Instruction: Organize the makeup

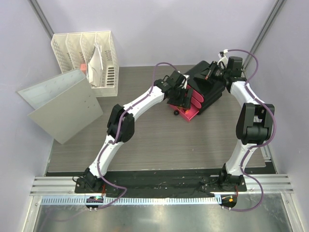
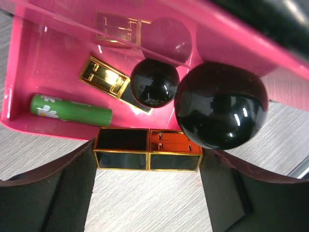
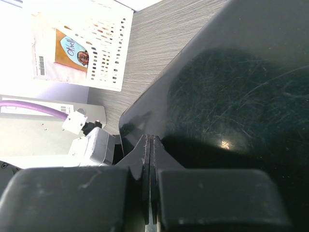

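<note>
My left gripper (image 1: 182,99) (image 2: 148,150) is shut lengthwise on a gold-black lipstick (image 2: 174,162), held at the front rim of an open pink drawer (image 2: 29,58). Inside the drawer lie a green stick (image 2: 72,110), a second gold lipstick (image 2: 104,77) and a round black disc (image 2: 154,82). A larger round black disc (image 2: 219,108) overlaps the drawer's front rim at the right. My right gripper (image 1: 216,72) (image 3: 149,140) is shut and empty, resting on top of the black organizer (image 1: 207,87) (image 3: 231,87). The bottles and the orange tube are out of view.
A white perforated file rack (image 1: 89,58) (image 3: 96,43) stands at the back left, with a grey binder (image 1: 63,104) leaning in front of it. A small black object (image 1: 175,113) lies on the table by the pink drawers (image 1: 190,112).
</note>
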Robot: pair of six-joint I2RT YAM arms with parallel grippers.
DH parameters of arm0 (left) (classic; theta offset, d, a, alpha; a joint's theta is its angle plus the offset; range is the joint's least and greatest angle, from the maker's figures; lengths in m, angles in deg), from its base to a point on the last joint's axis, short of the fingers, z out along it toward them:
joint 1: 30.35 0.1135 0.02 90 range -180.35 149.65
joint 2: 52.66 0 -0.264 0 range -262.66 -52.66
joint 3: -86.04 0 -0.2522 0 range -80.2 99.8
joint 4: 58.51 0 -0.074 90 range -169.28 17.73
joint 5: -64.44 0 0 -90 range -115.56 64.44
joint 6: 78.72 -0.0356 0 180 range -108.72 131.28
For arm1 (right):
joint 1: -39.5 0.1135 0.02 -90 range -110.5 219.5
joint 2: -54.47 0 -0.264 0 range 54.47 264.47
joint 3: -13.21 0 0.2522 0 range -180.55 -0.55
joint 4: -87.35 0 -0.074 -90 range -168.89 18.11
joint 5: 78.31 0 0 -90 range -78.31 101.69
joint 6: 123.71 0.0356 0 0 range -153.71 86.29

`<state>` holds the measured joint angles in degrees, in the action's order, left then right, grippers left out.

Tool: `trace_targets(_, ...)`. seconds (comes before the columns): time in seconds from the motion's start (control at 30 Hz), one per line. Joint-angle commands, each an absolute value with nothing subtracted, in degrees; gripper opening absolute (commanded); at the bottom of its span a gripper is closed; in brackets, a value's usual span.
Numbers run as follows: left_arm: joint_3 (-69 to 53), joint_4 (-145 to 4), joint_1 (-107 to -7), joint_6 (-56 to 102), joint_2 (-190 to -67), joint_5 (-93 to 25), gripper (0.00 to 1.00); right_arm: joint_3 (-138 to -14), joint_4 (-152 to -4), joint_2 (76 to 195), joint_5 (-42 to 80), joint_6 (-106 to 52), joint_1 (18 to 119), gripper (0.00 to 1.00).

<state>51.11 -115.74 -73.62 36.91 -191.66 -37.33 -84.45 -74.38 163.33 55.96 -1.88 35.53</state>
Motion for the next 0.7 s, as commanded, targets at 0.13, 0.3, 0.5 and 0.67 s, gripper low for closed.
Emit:
trace_targets(0.13,53.8,-112.9,-73.3,37.1,-189.8,-35.8,0.98,-78.3,-55.1,170.7,46.1,-7.3,36.1,0.01)
trace_targets(0.3,55.0,-114.2,-73.1,37.3,-189.6,-34.6,1.00,-78.3,-55.1,170.7,46.2,-7.3,36.1,0.01)
trace_targets(0.5,48.7,-112.9,-72.9,36.9,-183.9,-34.9,0.69,-78.3,-55.1,170.7,46.4,-7.2,36.1,0.01)
trace_targets(0.67,37.4,-110.6,-72.8,39.8,-178.1,-33.0,0.00,-78.3,-55.1,170.7,46.2,-7.2,36.1,0.01)
